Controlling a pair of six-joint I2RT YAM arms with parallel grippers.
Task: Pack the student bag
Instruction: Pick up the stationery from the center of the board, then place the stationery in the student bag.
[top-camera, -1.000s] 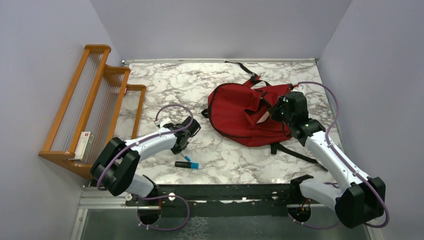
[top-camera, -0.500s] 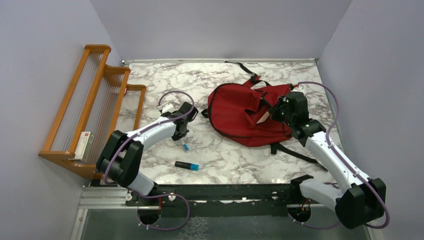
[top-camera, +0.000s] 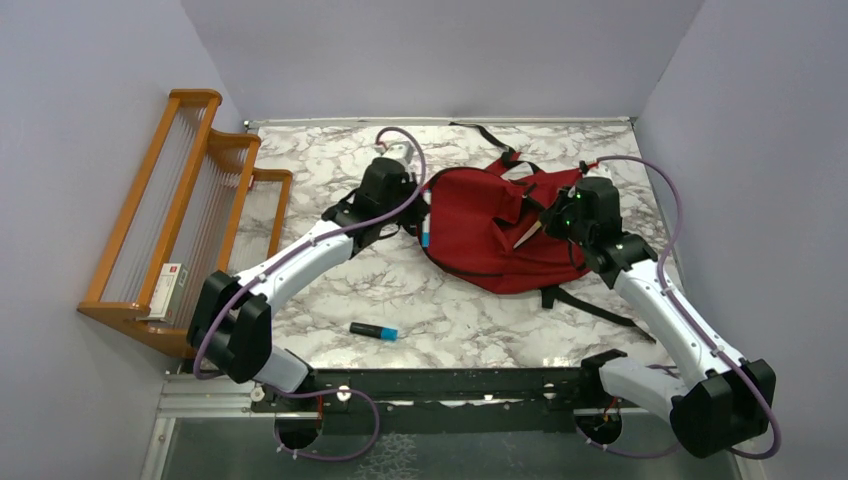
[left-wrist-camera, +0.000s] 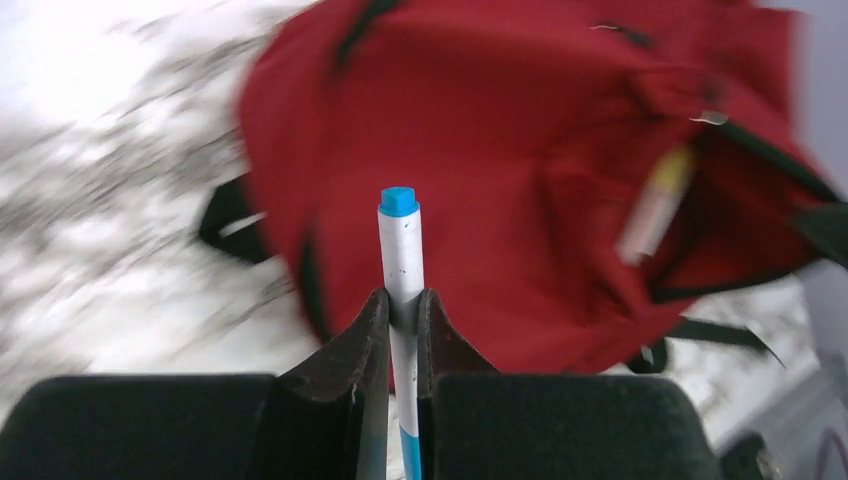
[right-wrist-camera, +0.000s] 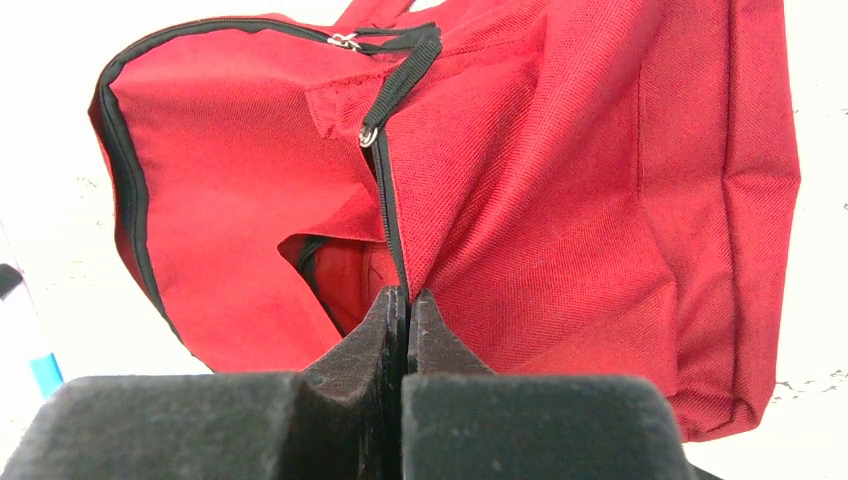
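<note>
The red student bag (top-camera: 490, 225) lies on the marble table at the back right, its pocket gaping. My right gripper (top-camera: 545, 222) is shut on the pocket's edge and holds it up; in the right wrist view (right-wrist-camera: 407, 300) the jaws pinch the red fabric (right-wrist-camera: 560, 200) by the black zipper. My left gripper (top-camera: 424, 222) is shut on a white pen with a blue cap (left-wrist-camera: 401, 255) and holds it at the bag's left edge. In the left wrist view the bag (left-wrist-camera: 520, 150) lies just ahead of the pen. A pale object (left-wrist-camera: 655, 205) shows inside the pocket.
A black and blue marker (top-camera: 373, 330) lies on the table near the front. An orange wooden rack (top-camera: 190, 200) stands along the left wall, with a small white box (top-camera: 170, 288) on its low shelf. Black straps (top-camera: 590, 308) trail from the bag.
My left arm has swung from the table's front left up and right to the bag's left edge, carrying the pen. The right gripper has held its grip on the bag.
</note>
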